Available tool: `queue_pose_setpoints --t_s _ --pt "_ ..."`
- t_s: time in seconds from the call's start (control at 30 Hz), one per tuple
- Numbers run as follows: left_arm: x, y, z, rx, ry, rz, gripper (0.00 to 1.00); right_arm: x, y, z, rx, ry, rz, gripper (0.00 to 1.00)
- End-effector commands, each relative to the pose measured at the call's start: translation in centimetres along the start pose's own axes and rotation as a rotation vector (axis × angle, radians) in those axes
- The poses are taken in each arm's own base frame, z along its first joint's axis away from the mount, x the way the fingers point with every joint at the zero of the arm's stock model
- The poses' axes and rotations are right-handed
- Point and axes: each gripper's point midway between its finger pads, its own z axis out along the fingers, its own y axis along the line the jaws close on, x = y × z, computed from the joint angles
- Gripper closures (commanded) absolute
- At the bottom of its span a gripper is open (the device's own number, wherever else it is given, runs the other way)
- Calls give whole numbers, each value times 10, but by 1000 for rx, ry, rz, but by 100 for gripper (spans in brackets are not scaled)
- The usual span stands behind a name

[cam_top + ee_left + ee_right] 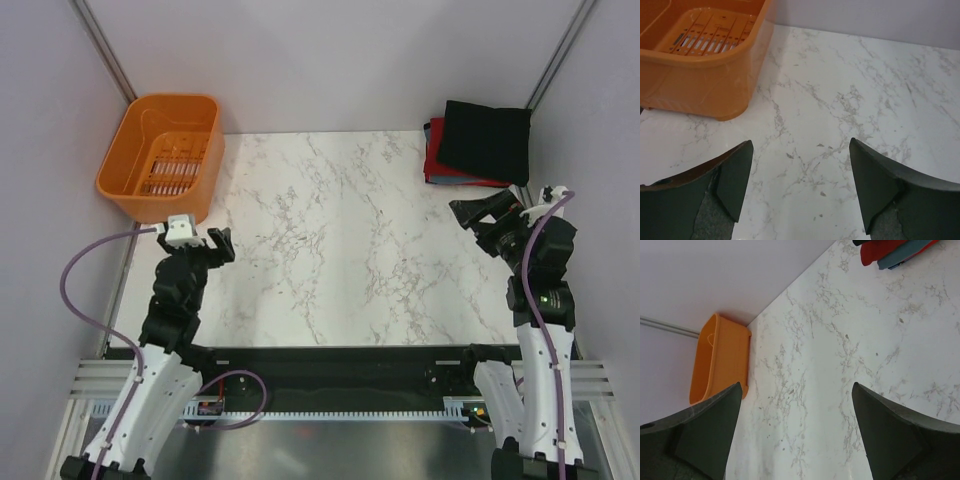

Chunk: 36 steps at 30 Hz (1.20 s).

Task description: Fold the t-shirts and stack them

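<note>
Both pairs of jaws gape wide and empty above the veined marble tabletop [330, 230]. Soft folded t-shirts [487, 140], black hiding most of red and grey-blue, lie beyond the right jaws. A slotted orange plastic basket [150, 203] sits beyond the left jaws.

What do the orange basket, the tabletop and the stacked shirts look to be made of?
Orange basket: moulded plastic, likely, smooth and slightly glossy, with a slotted floor.
Tabletop: white with grey veins, marble-look; real stone or laminate cannot be told.
Stacked shirts: soft matte cloth, black over red and grey-blue, folded edges.
</note>
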Motion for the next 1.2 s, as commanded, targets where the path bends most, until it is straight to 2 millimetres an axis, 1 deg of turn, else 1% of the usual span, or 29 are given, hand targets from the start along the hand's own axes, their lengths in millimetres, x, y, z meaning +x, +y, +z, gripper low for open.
queue_pose_setpoints --t_s 0.0,0.03,0.1,0.17,0.2,0.23,0.27,0.3,0.37,0.4,0.5,0.53,0.57,0.6,0.63,0.67,0.73,0.77,0.83,0.87,0.9,0.93,0.97,1.0,1.03,1.07,1.1,1.13,1.17 --pt "-17 18 17 -95 -168 94 15 7 -1 -12 24 4 50 2" --pt "7 22 27 -111 -106 117 15 5 0 -15 27 -6 52 2" --pt "13 26 36 -142 -123 88 14 5 4 -22 18 -18 65 2" --pt "44 35 48 -175 -57 102 13 1 14 -30 -8 -33 61 2" --pt "43 34 54 -168 -78 92 13 1 16 -33 -9 -32 50 2" --pt "51 29 61 -123 -60 91 13 -5 22 -38 -17 -50 35 2" --pt "55 32 66 -118 -55 74 13 -7 26 -42 -23 -60 21 2" --pt "70 31 75 -100 -23 70 14 -10 30 -48 -28 -72 -13 2" --pt "79 28 84 -58 -5 103 16 -14 29 -53 -20 -101 -63 2" --pt "95 29 88 -47 37 126 18 -17 25 -54 -2 -119 -111 2" --pt "99 27 98 -15 20 154 17 -18 4 -46 60 -148 -190 2" --pt "103 24 99 9 33 164 18 -12 -10 -39 89 -128 -228 2" --pt "98 23 101 29 8 193 17 -12 -14 -34 94 -133 -252 2" --pt "102 21 104 52 20 195 17 -5 -25 -26 109 -110 -271 2" --pt "117 14 103 111 51 207 17 -2 -34 -20 128 -93 -300 2" --pt "122 5 101 177 37 236 23 3 -47 -13 154 -83 -310 2" --pt "121 9 103 153 33 232 22 7 -63 -3 207 -58 -300 2" --pt "119 12 104 134 24 214 22 14 -67 7 191 -21 -325 2" --pt "118 19 105 89 13 200 18 18 -69 22 144 -25 -331 2" --pt "119 20 104 89 18 200 18 9 -58 27 89 -76 -354 2" --pt "120 20 104 89 18 200 18 21 -66 32 71 -63 -337 2" --pt "119 20 104 88 15 200 18 22 -64 34 35 -85 -338 2" --pt "120 20 104 89 16 202 18 10 -57 36 -3 -164 -378 2" --pt "119 20 104 88 14 200 18 17 -77 39 42 -172 -392 2" --pt "119 20 105 86 14 200 18 5 -95 37 136 -248 -416 2" --pt "120 20 104 87 16 202 18 -2 -99 37 148 -290 -466 2" --pt "120 20 104 87 16 200 18 6 -123 39 206 -289 -529 2" --pt "119 20 104 88 14 202 18 10 -136 43 229 -291 -542 2" --pt "120 20 104 88 16 202 18 -1 -131 46 203 -373 -554 2"
